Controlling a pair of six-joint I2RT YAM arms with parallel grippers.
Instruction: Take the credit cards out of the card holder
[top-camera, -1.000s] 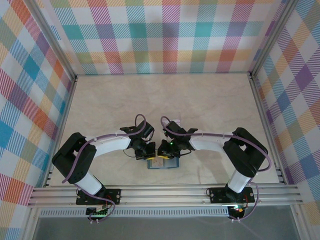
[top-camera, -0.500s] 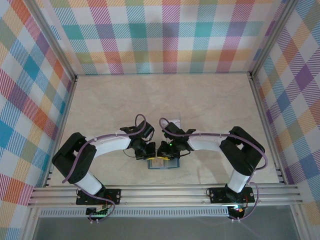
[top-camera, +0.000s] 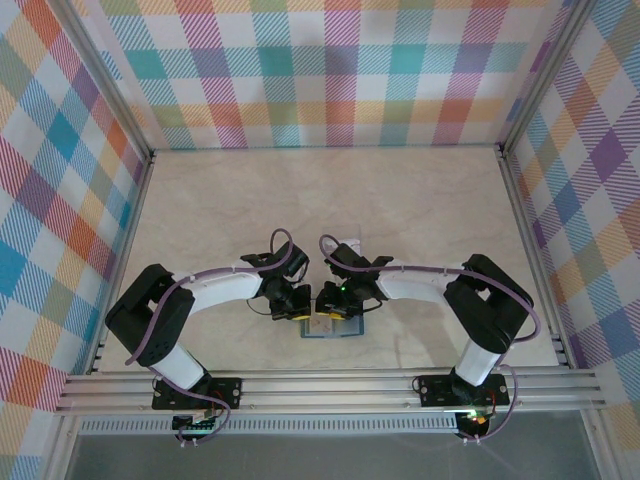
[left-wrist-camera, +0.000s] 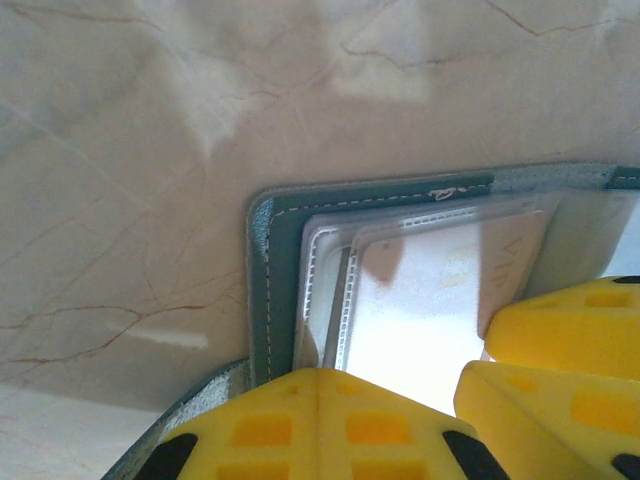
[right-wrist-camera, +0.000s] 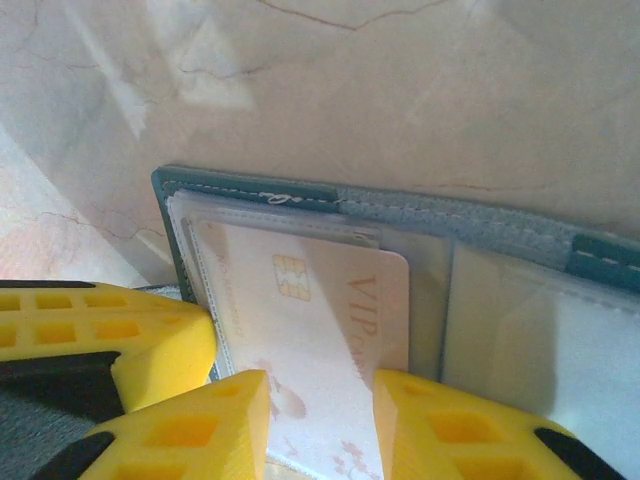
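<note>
The teal card holder (top-camera: 348, 331) lies open on the table near the front edge, its clear pockets facing up (left-wrist-camera: 265, 290) (right-wrist-camera: 250, 190). A pale credit card (right-wrist-camera: 320, 300) with a gold chip and "VIP" lettering sticks partly out of a pocket; it also shows as a whitish face (left-wrist-camera: 440, 290). My right gripper (right-wrist-camera: 322, 385) (top-camera: 330, 312) is open, one yellow finger on each side of a strip of that card. My left gripper (left-wrist-camera: 318, 385) (top-camera: 297, 313) is shut, pressing on the holder's left edge. The dark card is hidden.
A faint clear square piece (top-camera: 346, 244) lies on the marble table (top-camera: 430, 210) just behind the arms. Plaid walls enclose three sides, and an aluminium rail (top-camera: 330, 385) runs along the front edge. The two grippers sit almost touching over the holder.
The card holder has shifted slightly to the right. Otherwise the arms hold the same pose.
</note>
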